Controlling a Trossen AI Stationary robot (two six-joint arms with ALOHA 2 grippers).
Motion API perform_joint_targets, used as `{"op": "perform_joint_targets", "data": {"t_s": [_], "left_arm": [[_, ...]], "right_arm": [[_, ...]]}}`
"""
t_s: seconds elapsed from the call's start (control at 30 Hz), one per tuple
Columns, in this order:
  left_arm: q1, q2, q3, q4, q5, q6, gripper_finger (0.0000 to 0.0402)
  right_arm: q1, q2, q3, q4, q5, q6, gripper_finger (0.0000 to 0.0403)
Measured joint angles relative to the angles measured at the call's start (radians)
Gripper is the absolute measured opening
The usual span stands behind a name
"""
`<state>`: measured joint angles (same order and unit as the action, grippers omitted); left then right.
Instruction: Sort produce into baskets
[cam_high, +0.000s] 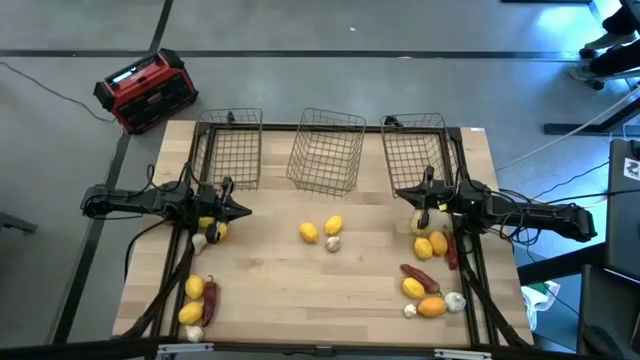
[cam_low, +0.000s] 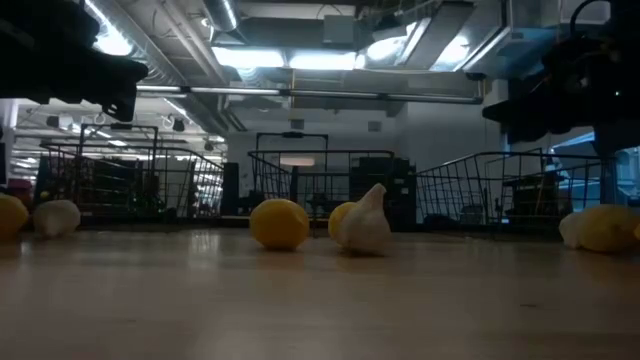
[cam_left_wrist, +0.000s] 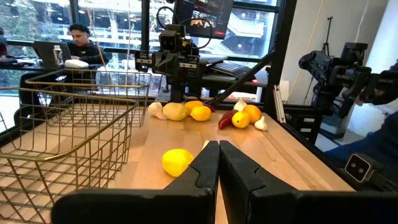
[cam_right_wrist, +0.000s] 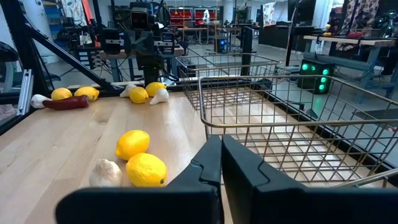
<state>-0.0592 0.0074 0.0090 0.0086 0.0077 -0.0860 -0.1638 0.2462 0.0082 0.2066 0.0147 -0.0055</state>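
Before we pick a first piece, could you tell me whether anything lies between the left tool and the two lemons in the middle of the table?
Nothing visible does. The left tool, shut, sits at the table's left, and bare wood runs from it to the nearer lemon and the second lemon. A garlic bulb lies beside them, not in the path.

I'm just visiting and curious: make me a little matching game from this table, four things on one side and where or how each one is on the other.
Things:
1. middle basket
2. red-and-black box
3. left gripper
4. pair of lemons with a white bulb

Places or states:
A. on the floor beyond the table's far left corner
B. shut, holding nothing, by the left basket
C. empty, at the table's far edge between two others
D. lying loose at the table's centre

Pairs: 1-C, 2-A, 3-B, 4-D
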Motion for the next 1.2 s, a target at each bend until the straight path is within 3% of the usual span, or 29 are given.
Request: {"op": "perform_joint_targets", "data": {"t_s": [0.07,0.2,0.47,0.57,0.73,0.87,1.03,1.2], "left_arm": [[0.0,0.0,0.0,0.0,0.0,0.013,0.0008],[0.002,0.0,0.0,0.0,-0.009,0.19,0.0008],[0.002,0.0,0.0,-0.001,-0.028,0.209,0.0008],[0.002,0.0,0.0,0.021,-0.028,0.132,0.0008],[0.0,0.0,-0.001,0.15,-0.034,-0.202,0.0008],[0.002,0.002,-0.001,0.291,-0.076,-0.33,0.0008],[0.002,0.01,0.0,0.456,-0.199,-0.344,0.0008],[0.0,0.103,0.013,0.511,-0.236,-0.335,0.0008]], "right_arm": [[0.0,0.0,0.0,0.0,0.0,0.0,0.0014],[0.0,0.0,0.0,0.0,0.0,0.0,0.0014],[0.0,0.0,0.0,0.0,0.0,0.0,0.0014],[0.0,0.0,0.0,0.003,0.0,0.0,0.0014],[0.0,0.0,0.0,0.029,0.0,0.0,0.0014],[0.0,-0.001,0.0,0.035,0.0,0.049,0.0014],[0.0,0.0,0.0,0.024,-0.003,0.138,0.0014],[0.0,0.0,0.0,0.02,-0.042,0.141,0.0014]]}}
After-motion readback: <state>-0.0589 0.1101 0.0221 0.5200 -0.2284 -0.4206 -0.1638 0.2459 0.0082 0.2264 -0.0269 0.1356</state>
